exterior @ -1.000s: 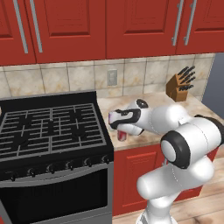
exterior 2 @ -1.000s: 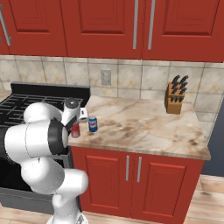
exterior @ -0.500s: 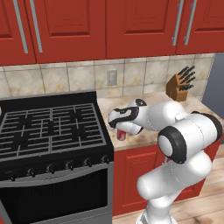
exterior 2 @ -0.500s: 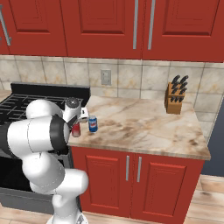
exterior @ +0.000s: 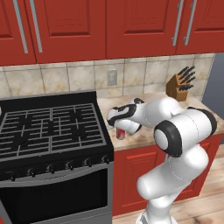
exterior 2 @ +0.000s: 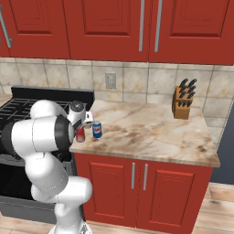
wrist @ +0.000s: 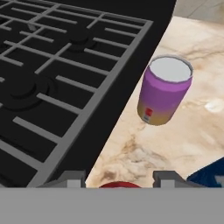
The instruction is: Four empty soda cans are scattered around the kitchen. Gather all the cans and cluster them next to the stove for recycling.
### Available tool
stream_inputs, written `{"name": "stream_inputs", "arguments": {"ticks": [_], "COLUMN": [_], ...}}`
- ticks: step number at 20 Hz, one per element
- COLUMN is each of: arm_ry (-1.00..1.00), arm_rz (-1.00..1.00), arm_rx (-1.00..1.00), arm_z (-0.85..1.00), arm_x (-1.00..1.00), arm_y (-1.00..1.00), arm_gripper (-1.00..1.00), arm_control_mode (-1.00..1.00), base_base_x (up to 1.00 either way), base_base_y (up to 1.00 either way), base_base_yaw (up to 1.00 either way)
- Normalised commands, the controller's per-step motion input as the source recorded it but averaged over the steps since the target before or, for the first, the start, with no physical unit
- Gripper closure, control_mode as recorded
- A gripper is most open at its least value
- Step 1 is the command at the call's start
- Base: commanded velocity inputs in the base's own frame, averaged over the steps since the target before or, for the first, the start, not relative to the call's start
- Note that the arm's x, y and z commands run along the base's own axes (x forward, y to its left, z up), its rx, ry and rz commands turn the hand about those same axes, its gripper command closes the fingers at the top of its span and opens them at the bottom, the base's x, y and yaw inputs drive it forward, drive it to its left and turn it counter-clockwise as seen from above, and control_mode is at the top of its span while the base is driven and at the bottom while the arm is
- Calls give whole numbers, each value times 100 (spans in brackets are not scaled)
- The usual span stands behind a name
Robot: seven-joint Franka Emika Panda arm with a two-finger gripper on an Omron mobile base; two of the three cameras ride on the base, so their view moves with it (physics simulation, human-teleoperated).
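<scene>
Red can (wrist: 117, 185), clamped between the gripper (wrist: 118, 179) fingers at the hand view's bottom centre beside the stove (wrist: 52, 87): set it upright, clear of the purple can (wrist: 164, 91).

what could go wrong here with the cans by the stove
1. The gripper is shut on the red can, which stands close to the blue can; a sideways move could knock the blue one over.
2. The purple can stands upright just beyond, beside the stove edge; pushing forward could tip it.
3. The red can sits near the counter's front edge, so a careless release might send it off.
</scene>
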Motion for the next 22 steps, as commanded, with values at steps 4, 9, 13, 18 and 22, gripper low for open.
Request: {"name": "stream_inputs", "arguments": {"ticks": [4, 9, 13, 18, 22], "arm_ry": [0, 0, 0, 0, 0], "arm_rz": [0, 0, 0, 0, 0], "arm_rx": [0, 0, 0, 0, 0], "arm_z": [-4, 0, 0, 0, 2], "arm_x": [5, 0, 0, 0, 0], "arm_y": [0, 0, 0, 0, 0], "arm_gripper": [100, 100, -100, -100, -100], "arm_control_mode": [-100, -100, -100, -100, -100], "base_base_x": [0, 0, 0, 0, 0], "base_base_y": [0, 0, 0, 0, 0], "base_base_yaw": [0, 0, 0, 0, 0]}}
